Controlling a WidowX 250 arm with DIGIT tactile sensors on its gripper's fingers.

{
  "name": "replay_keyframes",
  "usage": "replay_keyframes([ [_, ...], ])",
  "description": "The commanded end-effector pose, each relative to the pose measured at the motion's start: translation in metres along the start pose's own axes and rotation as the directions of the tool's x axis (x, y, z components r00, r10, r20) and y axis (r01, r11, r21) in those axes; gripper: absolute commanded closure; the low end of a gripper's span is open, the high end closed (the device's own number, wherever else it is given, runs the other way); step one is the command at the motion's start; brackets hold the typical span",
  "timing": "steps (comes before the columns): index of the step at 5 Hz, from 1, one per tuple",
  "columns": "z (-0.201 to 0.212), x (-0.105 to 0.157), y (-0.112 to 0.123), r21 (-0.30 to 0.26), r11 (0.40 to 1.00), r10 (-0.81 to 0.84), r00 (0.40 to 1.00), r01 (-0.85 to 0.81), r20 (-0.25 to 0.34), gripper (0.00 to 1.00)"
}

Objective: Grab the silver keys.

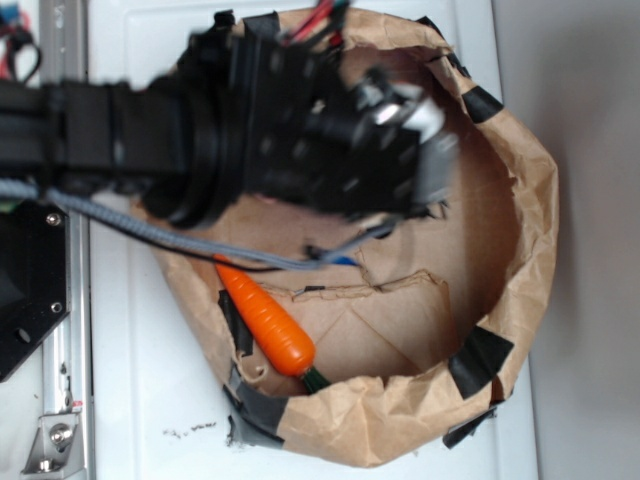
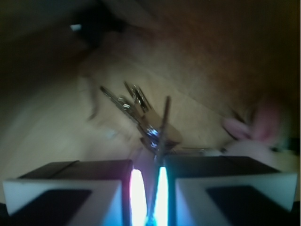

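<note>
Nearest the wrist camera, the end effector [image 2: 148,188] is seen nearly clenched, its two pale pads drawn together with only a thin lit slit between them, and part of the silver keys [image 2: 141,117] appears to be pinched in that slit. The bunch fans upward and away from the pads, the blades splayed loose over the brown paper floor of the paper bag [image 2: 207,56].

The keys are judged light, hard and slick: metal on metal, free to swivel on their ring, so a hold on a single blade may be lost by sliding or pivoting. A grip across the ring or the stacked heads is thought surer than one on a blade tip.

Further off, at the right edge, a blurred pink plush bunny [image 2: 263,125] is made out.

From the exterior view, the keys are not seen at all; they are hidden beneath the dark arm [image 1: 250,120] reaching into the paper bag, which stands with its rim taped on a white desk [image 1: 150,380]. A toy carrot [image 1: 265,320], missing from the wrist view, is shown lying against the bag's near wall. Whether the bunch is lifted clear of the floor cannot be told from either view.
</note>
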State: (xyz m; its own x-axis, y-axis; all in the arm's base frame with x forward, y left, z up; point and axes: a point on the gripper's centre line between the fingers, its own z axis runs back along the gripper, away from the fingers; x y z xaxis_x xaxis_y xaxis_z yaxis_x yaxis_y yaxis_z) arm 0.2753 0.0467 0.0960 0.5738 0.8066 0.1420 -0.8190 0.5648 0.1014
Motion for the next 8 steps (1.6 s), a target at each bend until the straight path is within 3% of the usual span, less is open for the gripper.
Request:
replay_keyframes([
  [1,0.082,0.014,0.005,-0.210,0.962,-0.187,0.982,0.174,-0.042,1.00],
  [3,0.066,-0.001,0.019,-0.240,0.940,-0.236,0.970,0.242,0.055,1.00],
  [4,0.061,-0.012,0.026,-0.249,0.896,-0.346,0.930,0.367,0.124,1.00],
  [5,0.054,-0.022,0.016,-0.192,0.851,-0.466,0.871,0.489,0.153,1.00],
  [6,0.041,-0.033,-0.004,-0.142,0.858,-0.473,0.867,0.493,0.155,1.00],
  [7,0.039,-0.044,-0.028,-0.129,0.862,-0.475,0.871,0.490,0.128,1.00],
  [8,0.044,-0.047,-0.027,-0.170,0.857,-0.473,0.873,0.487,0.117,1.00],
])
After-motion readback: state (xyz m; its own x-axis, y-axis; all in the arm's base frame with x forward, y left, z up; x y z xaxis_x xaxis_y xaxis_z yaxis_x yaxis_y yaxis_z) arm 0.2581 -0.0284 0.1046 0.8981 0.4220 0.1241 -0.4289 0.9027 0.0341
